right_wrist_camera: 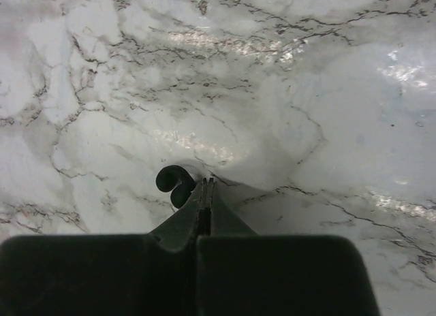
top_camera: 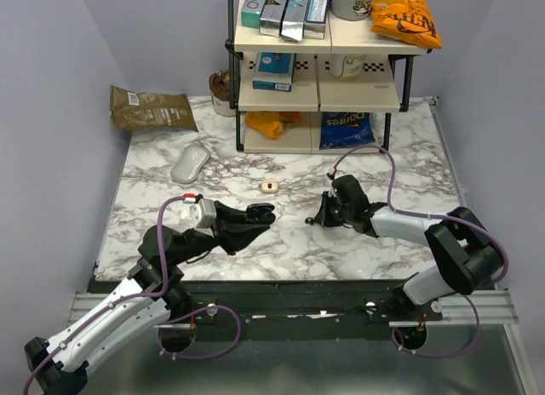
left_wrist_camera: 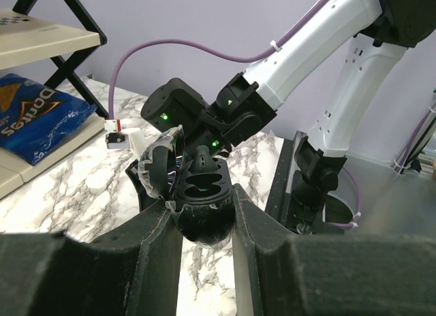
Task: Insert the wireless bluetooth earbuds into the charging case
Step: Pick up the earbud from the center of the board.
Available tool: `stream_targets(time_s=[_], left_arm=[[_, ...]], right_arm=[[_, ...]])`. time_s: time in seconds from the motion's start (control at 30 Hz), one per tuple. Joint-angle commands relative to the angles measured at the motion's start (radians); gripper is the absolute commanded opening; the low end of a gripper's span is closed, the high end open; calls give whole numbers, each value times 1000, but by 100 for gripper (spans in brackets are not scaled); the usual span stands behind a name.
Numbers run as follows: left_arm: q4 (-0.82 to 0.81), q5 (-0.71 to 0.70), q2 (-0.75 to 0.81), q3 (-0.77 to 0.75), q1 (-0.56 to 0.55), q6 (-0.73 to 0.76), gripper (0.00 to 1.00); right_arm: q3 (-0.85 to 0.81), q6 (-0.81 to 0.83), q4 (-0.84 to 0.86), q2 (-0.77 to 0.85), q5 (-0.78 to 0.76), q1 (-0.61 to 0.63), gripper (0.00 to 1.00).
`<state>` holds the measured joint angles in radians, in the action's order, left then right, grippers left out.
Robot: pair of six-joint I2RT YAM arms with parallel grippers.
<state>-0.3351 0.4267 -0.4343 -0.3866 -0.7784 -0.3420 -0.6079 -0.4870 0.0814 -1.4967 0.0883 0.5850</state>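
Observation:
My left gripper [left_wrist_camera: 202, 201] is shut on the black charging case [left_wrist_camera: 201, 193], held well above the marble table [top_camera: 409, 174]. The case's lid [left_wrist_camera: 159, 167] is swung open to the left. Its two sockets look dark, and I cannot tell whether a bud sits in them. In the top view the left gripper [top_camera: 261, 214] and case [top_camera: 259, 213] sit left of centre. One tiny black earbud [right_wrist_camera: 174, 184] lies on the marble, touching the left side of my right gripper [right_wrist_camera: 206, 184], whose jaws are pressed together with nothing between them. From above, this earbud [top_camera: 309, 220] lies just left of the right gripper [top_camera: 324, 217].
A shelf rack [top_camera: 319, 71] with snack boxes and a blue Doritos bag [top_camera: 347, 129] stands at the back. A brown bag [top_camera: 152, 108] lies at the back left, with a grey oval object [top_camera: 190, 165] and a small beige ring [top_camera: 269, 186] on the marble nearer the middle.

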Motion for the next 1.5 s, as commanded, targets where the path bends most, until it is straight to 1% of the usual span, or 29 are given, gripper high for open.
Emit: stream_targets(time_s=[0.0, 0.13, 0.27, 0.37, 0.4, 0.43, 0.47, 0.5, 0.63, 0.7, 0.8, 0.87, 1.1, 1.47], left_arm=[[-25, -16, 9, 6, -9, -9, 0], [-18, -19, 12, 5, -12, -6, 0], [-16, -22, 14, 8, -13, -6, 0], [-13, -23, 11, 5, -15, -3, 0], [-10, -26, 12, 3, -16, -2, 0], [-7, -26, 12, 3, -15, 0, 0], [-5, -26, 14, 2, -16, 0, 0], [-4, -29, 12, 2, -16, 3, 0], [-1, -32, 14, 2, -16, 3, 0], [1, -35, 14, 0, -16, 5, 0], [-4, -34, 11, 2, -18, 6, 0], [-8, -32, 5, 0, -19, 6, 0], [4, -31, -1, -6, -21, 9, 0], [11, -32, -6, -8, -22, 17, 0]], right_arm=[[11, 2, 27, 7, 39, 29, 1], [7, -12, 11, 7, 36, 35, 0], [13, -18, -9, 41, 33, 38, 0], [11, -33, -60, 70, -31, 38, 1], [1, -36, -104, 90, -53, 38, 2], [-9, -30, -124, 98, -85, 38, 5], [-18, -24, -146, 104, -113, 38, 11], [-36, -16, -175, 113, -122, 38, 13], [-76, 42, -203, 153, -144, 38, 17], [-90, 77, -193, 165, -127, 38, 24], [-157, 172, -204, 125, -23, 38, 36], [-209, 208, -221, 69, 27, 39, 40], [-308, 237, -256, -81, 77, 38, 38], [-283, 243, -264, -119, 80, 38, 37]])
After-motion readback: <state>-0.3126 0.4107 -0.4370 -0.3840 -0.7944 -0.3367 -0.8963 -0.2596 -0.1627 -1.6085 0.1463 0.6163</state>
